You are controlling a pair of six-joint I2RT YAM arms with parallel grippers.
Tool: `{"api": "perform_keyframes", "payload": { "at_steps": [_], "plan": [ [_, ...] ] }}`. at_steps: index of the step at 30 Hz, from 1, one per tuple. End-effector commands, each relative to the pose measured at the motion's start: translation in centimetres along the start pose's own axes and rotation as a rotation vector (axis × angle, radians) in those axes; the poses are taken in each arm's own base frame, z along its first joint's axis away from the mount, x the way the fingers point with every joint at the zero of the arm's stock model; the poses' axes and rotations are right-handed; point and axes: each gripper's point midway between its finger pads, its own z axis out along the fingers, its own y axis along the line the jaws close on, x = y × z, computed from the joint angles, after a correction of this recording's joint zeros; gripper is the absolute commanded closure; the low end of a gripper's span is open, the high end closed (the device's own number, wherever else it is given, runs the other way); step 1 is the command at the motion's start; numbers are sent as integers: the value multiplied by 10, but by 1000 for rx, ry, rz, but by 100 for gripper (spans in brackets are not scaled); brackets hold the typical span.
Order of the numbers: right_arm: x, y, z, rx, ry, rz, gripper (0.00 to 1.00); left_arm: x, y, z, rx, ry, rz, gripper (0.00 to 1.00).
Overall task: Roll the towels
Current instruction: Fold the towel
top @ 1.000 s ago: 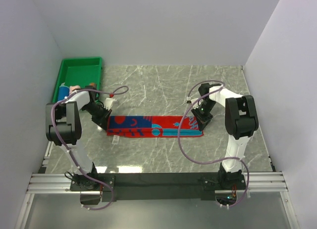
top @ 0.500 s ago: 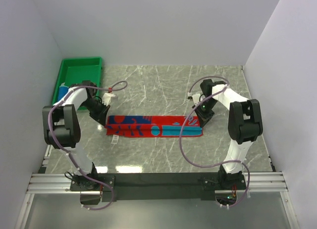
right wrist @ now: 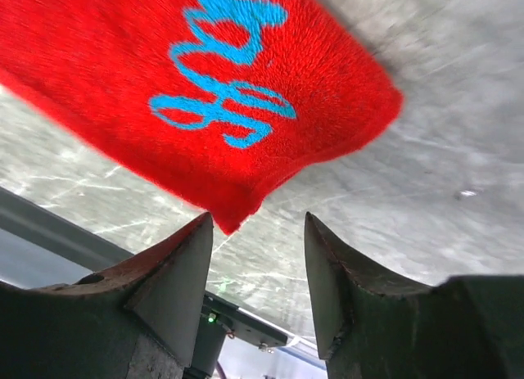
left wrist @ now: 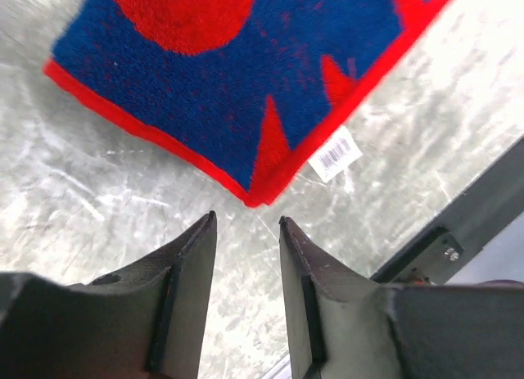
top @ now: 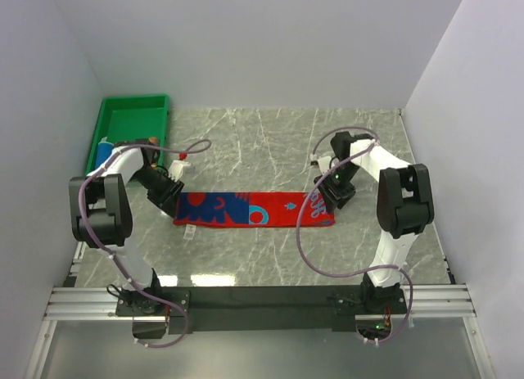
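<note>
Bottom of the top view: black rail (top: 262, 297) carrying my two arm bases, with purple cables (top: 304, 248) looping off each arm. Above that was the marble table (top: 270, 142). Mid-frame, the red-and-blue towel (top: 254, 209) lay flat as a long strip running left to right, blue half on the left and red half on the right. My left pincer (left wrist: 246, 219) sat at the strip's left end, low over the marble, jaws parted with bare table showing in the gap. The towel's blue corner with its red border lay just past the fingertips, not between them, so I gripped nothing. A white label (left wrist: 334, 154) stuck out from the towel's edge to the right of that corner, flat on the table. My right pincer (right wrist: 258, 219) sat at the strip's right end, jaws also apart. A red corner of the towel sat right at the tip of the finger on the left of the wrist frame; contact was unclear, nothing was clamped. A light-blue squiggle print showed on the red pile, upper left of that frame. Farther back, upper left of the top view, the green tray (top: 135, 121) stood at the table's left edge. A blue towel (top: 104, 153) lay in its lower left corner, partly hidden by my left arm, shape too small to tell. White walls (top: 246, 43) stood behind.
</note>
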Motion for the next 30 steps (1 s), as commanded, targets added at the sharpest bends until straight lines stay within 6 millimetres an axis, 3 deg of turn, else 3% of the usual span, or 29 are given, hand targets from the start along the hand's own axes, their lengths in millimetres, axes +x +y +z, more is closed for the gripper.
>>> {"api": "perform_keyframes", "payload": {
  "at_steps": [1, 5, 7, 10, 13, 19, 21, 24, 28, 30],
  "plan": [
    [-26, 7, -49, 22, -145, -33, 45, -26, -13, -36, -6, -114, 73, 57],
    [-42, 16, -54, -29, -179, -22, 51, -55, -10, -46, -45, -217, 34, 59],
    [-46, 23, -41, -47, -153, -22, 55, -71, -6, -38, -89, -240, 20, 63],
    [-43, 31, -16, -48, -97, -38, 61, -76, -5, -17, -123, -225, 3, 73],
    [-28, 32, 11, -47, -22, -36, 63, -62, -4, 7, -110, -179, -50, 82],
    [-14, -2, 42, 94, 33, 22, 64, -23, 6, 42, -151, -77, -154, 87],
    [-16, -5, 38, 96, 23, 37, 65, -21, 9, 43, -161, -70, -161, 89],
    [-30, 4, 17, 42, -45, 44, 66, -27, 14, 34, -167, -86, -155, 90],
    [-64, 18, -29, -8, -210, 23, 71, -61, 9, 7, -143, -186, -108, 90],
    [-73, 21, -37, -17, -238, 25, 73, -79, 11, -6, -145, -231, -98, 89]
  ]
}}
